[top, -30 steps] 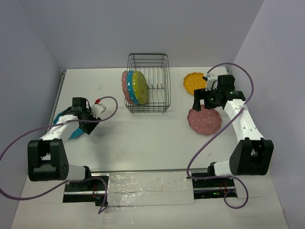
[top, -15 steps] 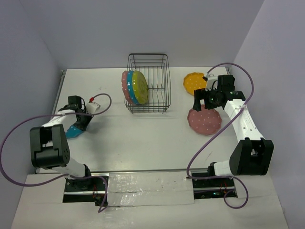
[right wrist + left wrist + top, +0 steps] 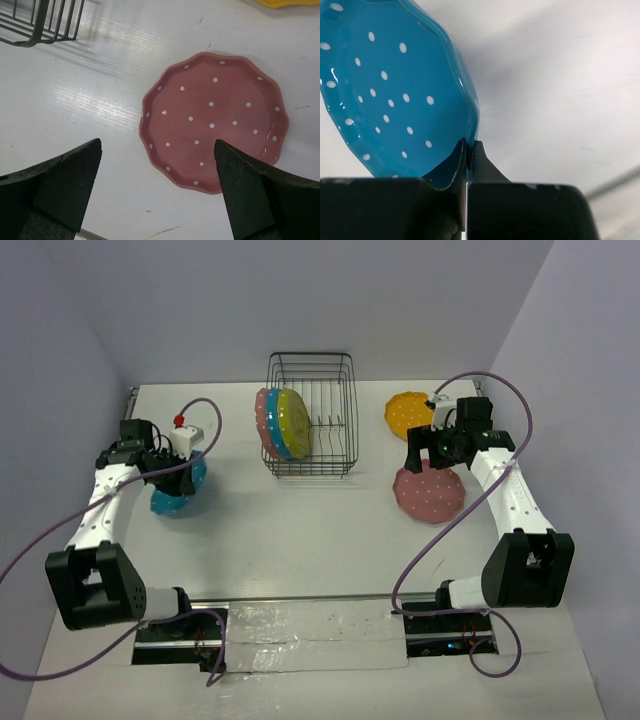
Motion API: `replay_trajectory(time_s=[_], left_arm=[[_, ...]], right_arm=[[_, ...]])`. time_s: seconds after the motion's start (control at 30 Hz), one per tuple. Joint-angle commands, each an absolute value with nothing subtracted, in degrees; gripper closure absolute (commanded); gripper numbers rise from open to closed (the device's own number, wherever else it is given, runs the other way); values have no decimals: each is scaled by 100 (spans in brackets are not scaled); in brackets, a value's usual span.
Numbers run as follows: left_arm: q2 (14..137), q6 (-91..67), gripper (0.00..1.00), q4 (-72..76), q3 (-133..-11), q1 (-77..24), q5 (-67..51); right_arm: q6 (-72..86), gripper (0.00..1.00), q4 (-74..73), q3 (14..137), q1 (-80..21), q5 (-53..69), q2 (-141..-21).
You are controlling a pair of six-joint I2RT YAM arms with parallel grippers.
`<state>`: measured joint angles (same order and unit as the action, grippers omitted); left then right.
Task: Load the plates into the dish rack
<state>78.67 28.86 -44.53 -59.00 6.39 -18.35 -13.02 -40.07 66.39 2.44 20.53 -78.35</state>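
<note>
Top external view gives you a matte white table, boxed by plain lavender walls. Your left hand is clenched on the rim of a glossy, scalloped teal plate at the left. Your right hand gapes above a dotted pink plate lying flat. Farther back, the black wire rack holds three plates upright; an orange-yellow plate lies right of it.
</note>
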Motion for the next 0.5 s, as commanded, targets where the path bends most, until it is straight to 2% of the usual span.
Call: replay_trajectory(time_s=[0.0, 0.23, 0.33, 0.47], left_arm=[[7252, 2260, 100, -5519, -6635, 650, -3593], [6882, 1215, 100, -5757, -7609, 738, -4806], [6830, 741, 100, -5722, -8006, 738, -5728], [6776, -428, 100, -4863, -8507, 738, -6546]], right_arm=[[-1283, 0, -3973, 6785, 211, 2197, -7769], [-1266, 0, -3990, 6864, 220, 2294, -7787], [-1274, 0, -4025, 6899, 211, 2311, -7805], [-1275, 0, -4017, 6882, 211, 2338, -7813]])
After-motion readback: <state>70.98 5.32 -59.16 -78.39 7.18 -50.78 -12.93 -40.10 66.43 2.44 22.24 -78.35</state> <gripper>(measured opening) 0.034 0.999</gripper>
